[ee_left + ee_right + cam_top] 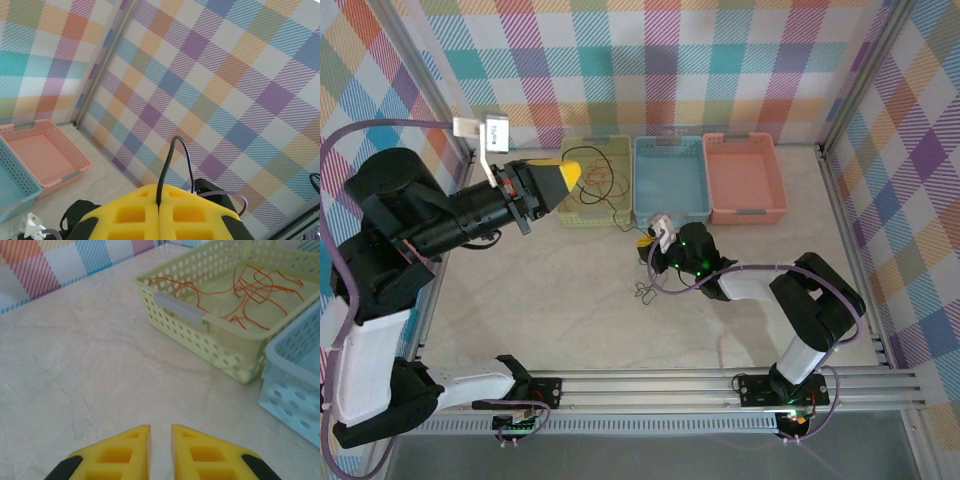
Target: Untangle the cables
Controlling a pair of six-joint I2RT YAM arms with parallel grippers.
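Note:
Raised over the table's left, my left gripper (574, 176) is shut on a thin black cable (618, 172) that arcs above the yellow-green basket (590, 222). In the left wrist view the yellow fingers (135, 210) press together, and the black cable (167, 167) rises out of their seam. Orange cables (250, 287) lie loose inside the yellow-green basket (180, 307). My right gripper (646, 243) sits low near the baskets' front. Its jaws (161, 430) stand a narrow gap apart over bare table, nothing between them. A small dark tangle of cable (645, 291) lies on the table nearer the arms.
A blue basket (672, 217) and a pink basket (748, 212) stand in a row right of the yellow-green one, against the back wall. The blue basket (295, 370) is close on my right gripper's right. Metal frame rails edge the table.

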